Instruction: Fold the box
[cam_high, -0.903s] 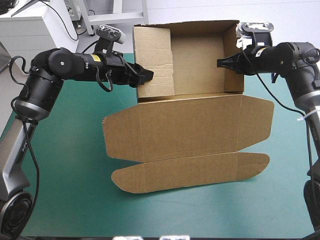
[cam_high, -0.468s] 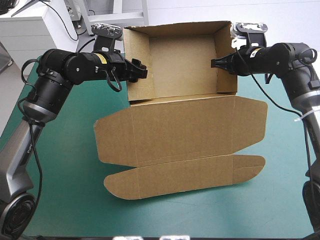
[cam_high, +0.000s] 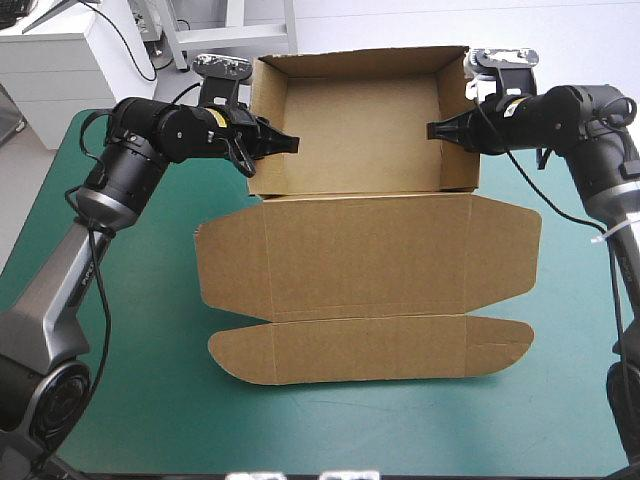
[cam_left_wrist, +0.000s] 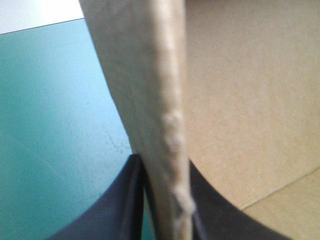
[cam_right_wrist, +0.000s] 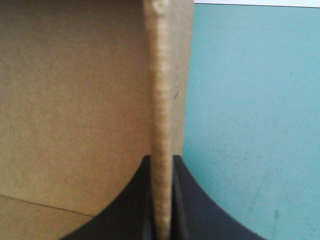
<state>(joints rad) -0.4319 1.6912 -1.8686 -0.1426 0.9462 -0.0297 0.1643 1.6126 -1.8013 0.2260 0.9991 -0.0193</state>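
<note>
The brown box (cam_high: 360, 130) is held up as an open tray over the table's far part. Its walls are raised, and the lid (cam_high: 370, 255) lies flat toward the front with its rounded front flap (cam_high: 370, 350). My left gripper (cam_high: 290, 143) is at the top of the tray's left wall. In the left wrist view that wall's edge (cam_left_wrist: 150, 90) runs between the black fingers of the left gripper (cam_left_wrist: 165, 200), which are still closing on it. My right gripper (cam_high: 435, 130) pinches the right wall. In the right wrist view that wall's edge (cam_right_wrist: 162, 75) sits tight inside the right gripper (cam_right_wrist: 161, 200).
The teal-green cover (cam_high: 130, 330) shows to the left, right and front of the lid. The tray's back wall is held up over the table's far part (cam_high: 560, 75).
The left wall panel, leaning into the tray earlier, now stands upright. My left gripper is closing onto its edge. The box moved a little left, then back right. The right grip is unchanged.
</note>
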